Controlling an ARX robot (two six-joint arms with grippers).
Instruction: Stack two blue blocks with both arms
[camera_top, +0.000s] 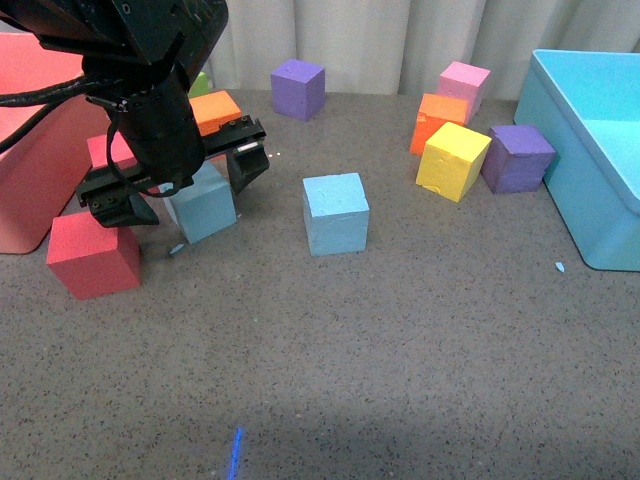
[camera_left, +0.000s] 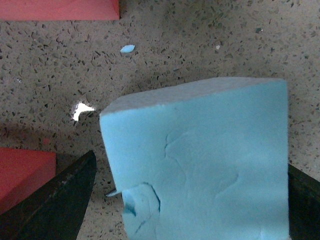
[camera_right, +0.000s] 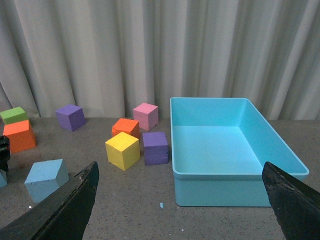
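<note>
While the left pincer (camera_top: 185, 192) straddles the first blue block (camera_top: 205, 210), the second blue block (camera_top: 335, 212) sits free.
Nearest, by the left edge of the table (camera_top: 400, 380), rests a red block (camera_top: 93, 258). Just behind it the first blue block stands between the left pincer's spread fingers (camera_left: 55, 205), with bare table showing beside one finger, so nothing is pinched. The second blue block lies near the table's middle, close by but apart. The right pincer (camera_right: 179, 166) is spread wide and holds nothing. Farther back, toward the right edge, are a yellow block (camera_top: 453, 160), a purple block (camera_top: 517, 158) and a turquoise bin (camera_top: 575, 190). An orange block (camera_top: 436, 122) and a pink block (camera_top: 464, 85) stand near the far edge.
</note>
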